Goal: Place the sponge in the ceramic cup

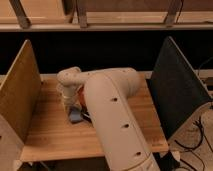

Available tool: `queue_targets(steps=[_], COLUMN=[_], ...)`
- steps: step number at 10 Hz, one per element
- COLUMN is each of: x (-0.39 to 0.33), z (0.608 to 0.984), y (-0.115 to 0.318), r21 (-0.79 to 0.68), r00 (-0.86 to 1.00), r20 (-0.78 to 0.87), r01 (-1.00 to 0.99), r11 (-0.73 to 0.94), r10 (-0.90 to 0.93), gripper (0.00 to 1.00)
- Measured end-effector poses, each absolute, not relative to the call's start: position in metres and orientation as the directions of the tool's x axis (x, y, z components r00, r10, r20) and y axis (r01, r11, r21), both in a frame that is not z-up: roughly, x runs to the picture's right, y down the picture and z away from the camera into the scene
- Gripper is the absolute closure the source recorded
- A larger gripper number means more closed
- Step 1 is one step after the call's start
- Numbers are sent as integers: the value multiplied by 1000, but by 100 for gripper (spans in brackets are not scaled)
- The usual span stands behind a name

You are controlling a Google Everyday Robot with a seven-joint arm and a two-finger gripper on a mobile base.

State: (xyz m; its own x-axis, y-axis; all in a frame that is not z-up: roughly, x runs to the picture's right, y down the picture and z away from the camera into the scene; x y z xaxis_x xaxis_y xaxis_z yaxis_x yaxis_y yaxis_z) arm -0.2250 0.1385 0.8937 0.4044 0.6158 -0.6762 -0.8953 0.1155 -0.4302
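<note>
The blue-grey sponge (75,116) lies on the wooden table (50,135), left of centre. My gripper (69,106) is at the end of the white arm (110,110), directly above the sponge's left end and very close to it; I cannot tell whether they touch. Just behind the sponge, a slice of the orange bowl (81,96) shows beside the wrist. The ceramic cup is hidden, with the wrist and arm covering that part of the table.
A tan board (17,95) stands upright along the table's left side and a dark grey panel (175,90) along the right. A dark object (86,118) lies right of the sponge, partly under the arm. Cables hang at the right.
</note>
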Motion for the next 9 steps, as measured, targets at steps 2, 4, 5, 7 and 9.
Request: queue_targets(steps=[2, 4, 5, 7, 9], x=[-228, -234, -240, -244, -248], z=[893, 890, 886, 870, 842], y=[138, 134, 129, 103, 79], r21=[-436, -455, -474, -507, -535], r00=[405, 412, 419, 427, 436], r20=[-670, -646, -619, -528, -413], r01=[-893, -884, -874, -852, -826], r11=[112, 109, 111, 131, 175], r10=[623, 643, 664, 734, 799], gripper=[100, 100, 100, 100, 100])
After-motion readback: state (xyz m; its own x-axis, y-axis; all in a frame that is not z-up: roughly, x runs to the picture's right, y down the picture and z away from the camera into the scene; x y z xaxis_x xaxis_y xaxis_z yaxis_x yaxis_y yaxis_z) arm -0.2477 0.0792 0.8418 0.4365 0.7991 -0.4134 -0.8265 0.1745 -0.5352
